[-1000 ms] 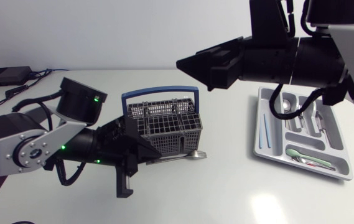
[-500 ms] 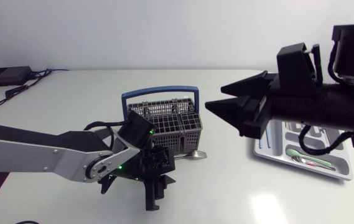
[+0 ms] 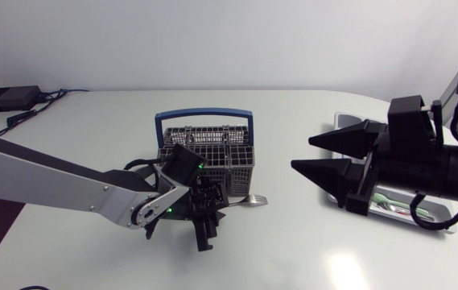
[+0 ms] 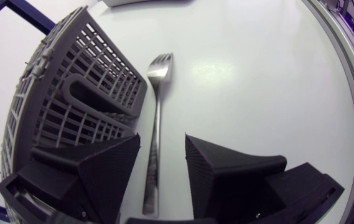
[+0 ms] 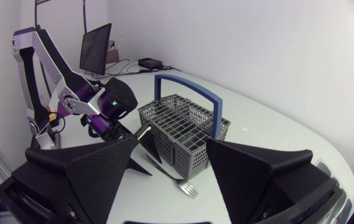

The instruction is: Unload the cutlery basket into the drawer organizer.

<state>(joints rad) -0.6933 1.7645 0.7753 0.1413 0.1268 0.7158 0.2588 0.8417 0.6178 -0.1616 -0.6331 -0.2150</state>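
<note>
Your left gripper [image 4: 162,146] is spread wide. Its black wedge fingers straddle the handle of the silver metal fork [image 4: 157,112], which lies flat on the white table [image 4: 257,93] just beside the grey plastic mesh cutlery basket with the blue handle [image 4: 77,106]. Lower straight to the tabletop, keep the near finger off the basket wall, then close across the handle. It looks thin and flat, so expect it to slip. Your right gripper [image 3: 303,153] hangs unclenched and empty in front of the pale grey drawer organizer [image 3: 343,121]. Since a second ago the left arm has stretched out and swung its gripper along the basket to the fork, while the right has dropped and drawn back from the basket.
</note>
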